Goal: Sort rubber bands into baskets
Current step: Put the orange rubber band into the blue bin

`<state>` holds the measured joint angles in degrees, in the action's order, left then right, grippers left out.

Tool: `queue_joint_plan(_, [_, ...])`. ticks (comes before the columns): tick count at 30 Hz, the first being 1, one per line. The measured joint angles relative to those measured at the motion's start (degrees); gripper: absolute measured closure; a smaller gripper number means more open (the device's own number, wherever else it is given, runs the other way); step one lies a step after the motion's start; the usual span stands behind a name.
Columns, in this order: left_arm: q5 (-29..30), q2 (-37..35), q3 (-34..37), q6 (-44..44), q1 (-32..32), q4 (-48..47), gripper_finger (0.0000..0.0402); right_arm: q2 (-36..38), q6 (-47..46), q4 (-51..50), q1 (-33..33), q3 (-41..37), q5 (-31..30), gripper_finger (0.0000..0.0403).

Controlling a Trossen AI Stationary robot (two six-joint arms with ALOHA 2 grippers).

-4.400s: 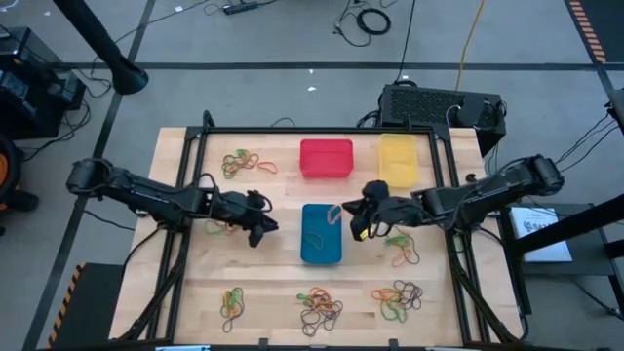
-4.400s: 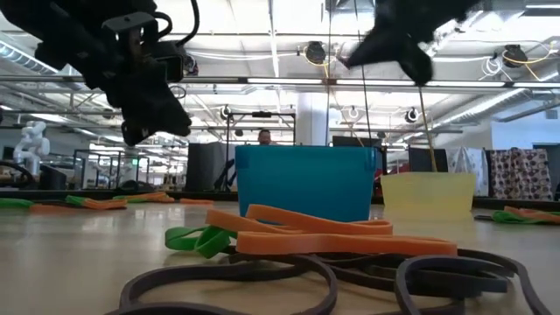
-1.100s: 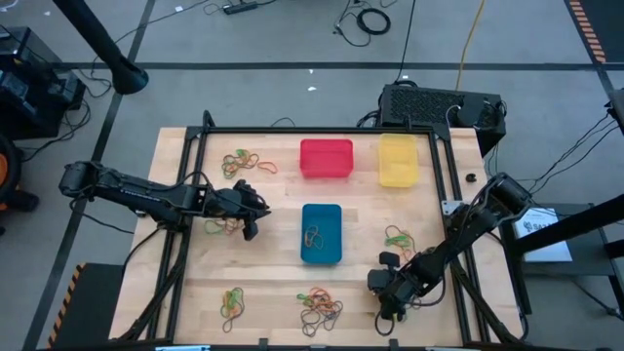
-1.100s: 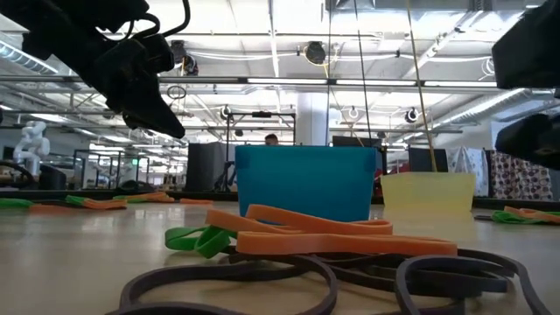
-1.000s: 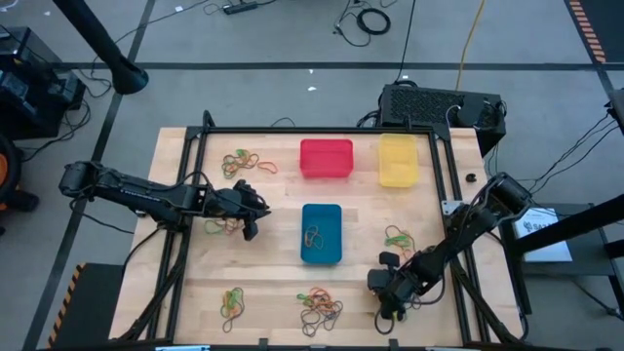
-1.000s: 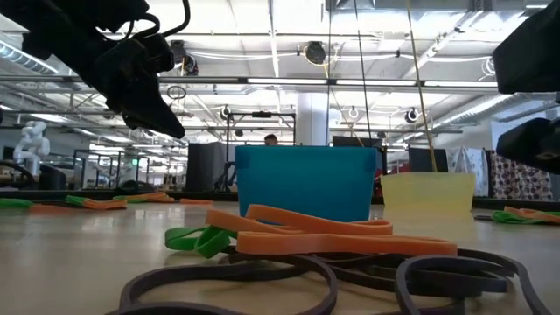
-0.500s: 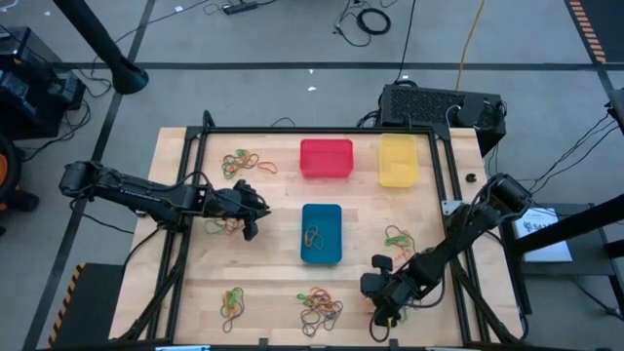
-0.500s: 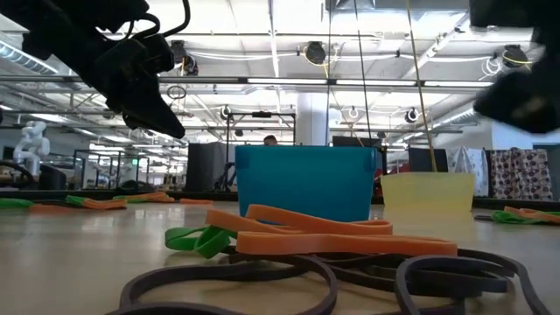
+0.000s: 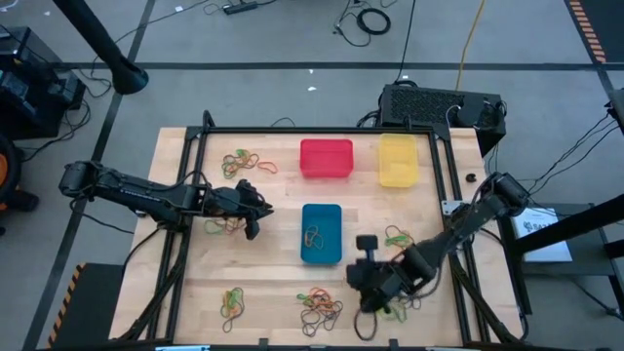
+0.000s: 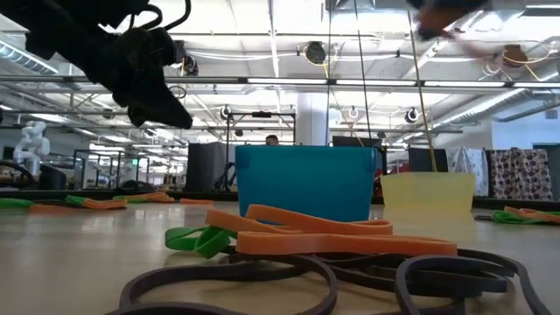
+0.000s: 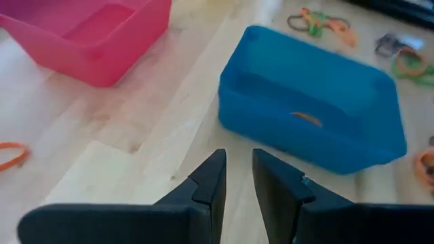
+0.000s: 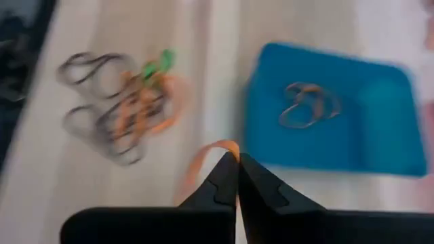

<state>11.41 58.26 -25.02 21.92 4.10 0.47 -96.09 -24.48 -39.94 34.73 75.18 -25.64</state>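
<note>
A: Where's the orange band (image 12: 203, 163)?

B: Pinched in the right gripper (image 12: 237, 166), jaws closed, dangling beside the blue basket (image 9: 321, 234), which holds 2 orange loops.

A: The left gripper (image 11: 236, 177)?

B: Slightly parted, holding nothing, facing that basket's long side.

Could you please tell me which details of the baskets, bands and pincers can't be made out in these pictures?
- Red plastic basket: absent from the low view; its inside is partly cut off by the edge of the left wrist view.
- Yellow plastic basket: contents hidden by its wall in the low view; too small in the high view.
- Right pincer: smeared by motion in the low view.
- Orange rubber band in the right pincer: its far end is hidden behind the fingers.
</note>
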Motion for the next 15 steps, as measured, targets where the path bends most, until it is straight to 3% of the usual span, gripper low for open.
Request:
queue_joint_plan(5, [-0.2, 0.0, 0.0, 1.8, 0.0, -2.5, 0.0323, 0.0, 7.4, 2.1, -8.0, 0.0, 0.2, 0.0403])
queue_joint_plan(12, [-1.6, -5.5, -1.0, 4.8, -1.5, -20.8, 0.0323, 0.0, 16.4, 9.6, -18.6, 0.0, 0.9, 0.0403])
queue_joint_plan(15, [-1.8, -9.8, -1.5, 4.8, -1.5, -27.2, 0.0323, -0.1, 19.4, 10.2, -21.7, 0.0, 3.9, 0.0399])
